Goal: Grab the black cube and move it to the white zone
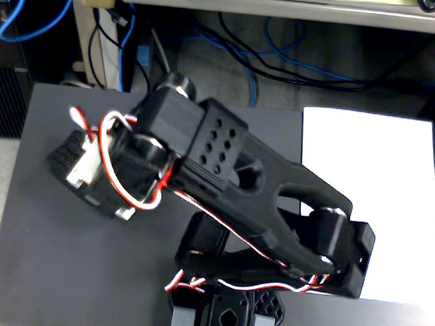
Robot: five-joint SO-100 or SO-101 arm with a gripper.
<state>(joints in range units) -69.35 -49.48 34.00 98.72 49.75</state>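
The black cube [62,156], a rough black foam block, lies on the dark grey mat at the left, and only its left end shows. My gripper [87,173] hangs right over it and covers most of it. The wrist and motor hide the fingers, so I cannot tell whether the jaws are open or closed on the block. The white zone [375,199], a plain white sheet, lies at the right side of the mat, apart from the block, and the arm's lower joint partly overlaps its lower left corner.
The dark grey mat [47,264] covers the table. The arm's base [225,308] sits at the bottom centre, with red and white wires along the arm. Blue and black cables [280,61] lie on the floor behind the mat.
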